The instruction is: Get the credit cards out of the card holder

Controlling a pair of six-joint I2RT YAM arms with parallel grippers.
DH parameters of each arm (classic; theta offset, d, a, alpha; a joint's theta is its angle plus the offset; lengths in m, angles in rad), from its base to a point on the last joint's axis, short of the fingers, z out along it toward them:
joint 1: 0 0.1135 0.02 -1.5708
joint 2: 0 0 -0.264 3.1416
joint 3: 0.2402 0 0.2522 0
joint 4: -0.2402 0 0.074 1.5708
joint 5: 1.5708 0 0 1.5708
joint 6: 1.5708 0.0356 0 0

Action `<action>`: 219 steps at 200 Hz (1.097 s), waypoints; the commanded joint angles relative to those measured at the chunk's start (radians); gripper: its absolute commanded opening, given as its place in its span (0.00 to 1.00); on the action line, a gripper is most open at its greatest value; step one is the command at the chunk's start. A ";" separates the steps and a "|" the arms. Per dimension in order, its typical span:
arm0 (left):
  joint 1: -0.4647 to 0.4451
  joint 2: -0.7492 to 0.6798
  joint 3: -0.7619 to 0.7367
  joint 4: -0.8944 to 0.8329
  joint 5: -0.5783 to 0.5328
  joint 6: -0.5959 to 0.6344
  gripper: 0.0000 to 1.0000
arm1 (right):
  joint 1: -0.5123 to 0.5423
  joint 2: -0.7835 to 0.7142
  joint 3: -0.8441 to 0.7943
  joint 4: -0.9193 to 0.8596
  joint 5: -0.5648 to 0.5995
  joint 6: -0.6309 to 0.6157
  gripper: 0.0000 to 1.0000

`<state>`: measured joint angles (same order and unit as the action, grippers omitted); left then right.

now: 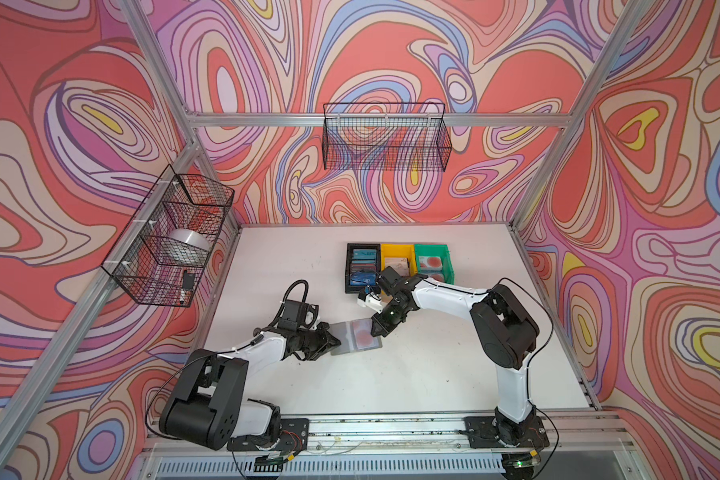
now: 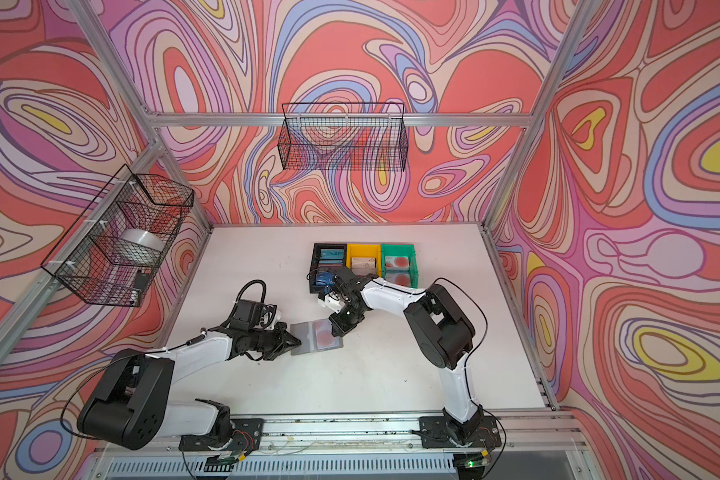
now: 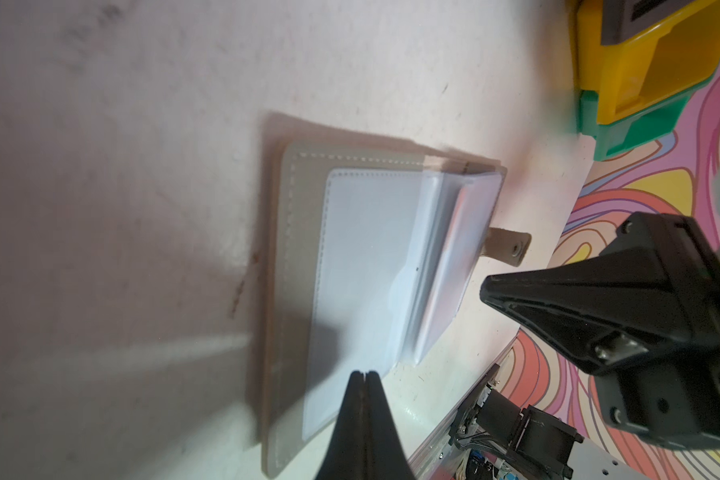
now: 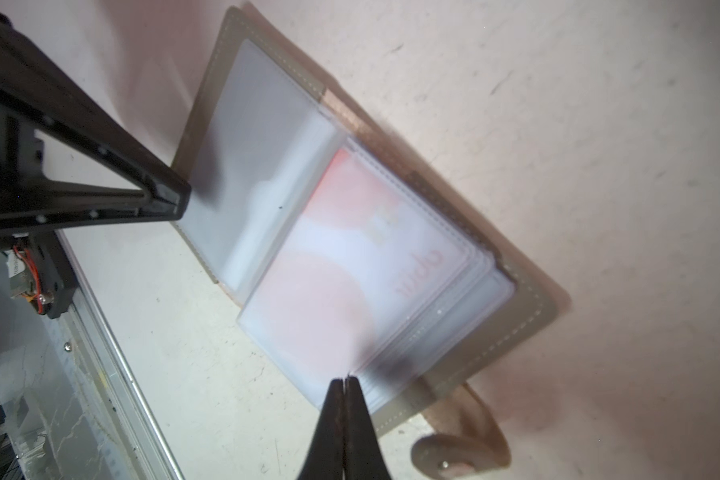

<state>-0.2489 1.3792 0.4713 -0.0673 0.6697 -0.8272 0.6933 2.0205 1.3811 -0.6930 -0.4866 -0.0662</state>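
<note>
**A:** How does the left gripper (image 3: 362, 376) stand?

**B:** Its jaws are pressed together, and the tips rest on the edge of a clear sleeve (image 3: 366, 257) of the card holder (image 3: 292, 249). I can't tell whether they pinch any plastic. In both top views it meets the holder at the 9 o'clock edge.

**A:** And the right gripper (image 4: 344, 380)?

**B:** It is closed too, with only a thin line between the jaws. The tips sit at the rim of the sleeve page over a pale card (image 4: 350, 266) with red blotches. The card lies inside the plastic. I can't tell whether the tips grip the card or only touch the sleeve. In the top views this gripper comes in at about 2 o'clock on the holder.

**A:** Where does the holder lie?

**B:** It lies open and flat on the white table (image 1: 412, 374), near the middle and a little toward 9 o'clock. Its snap tab (image 4: 458, 453) sticks out from the cover just beside the right gripper.

**A:** What is farther out?

**B:** At 1 o'clock from the holder three bins stand side by side, touching: a black bin (image 1: 352, 249), a yellow bin (image 1: 395, 248) and a green bin (image 1: 431, 248). Loose cards (image 1: 430, 262) lie in them.
</note>
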 commanded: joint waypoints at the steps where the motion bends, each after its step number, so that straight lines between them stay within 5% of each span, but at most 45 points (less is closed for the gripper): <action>1: -0.003 0.028 0.033 -0.051 -0.024 0.026 0.00 | -0.002 0.037 0.003 0.016 0.042 0.015 0.04; 219: -0.002 0.127 0.066 0.001 0.003 0.028 0.00 | 0.019 0.141 0.097 0.029 -0.038 0.051 0.05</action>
<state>-0.2489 1.4883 0.5358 -0.0734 0.6773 -0.8112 0.6941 2.1082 1.4654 -0.6861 -0.5362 -0.0216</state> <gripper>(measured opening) 0.047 0.052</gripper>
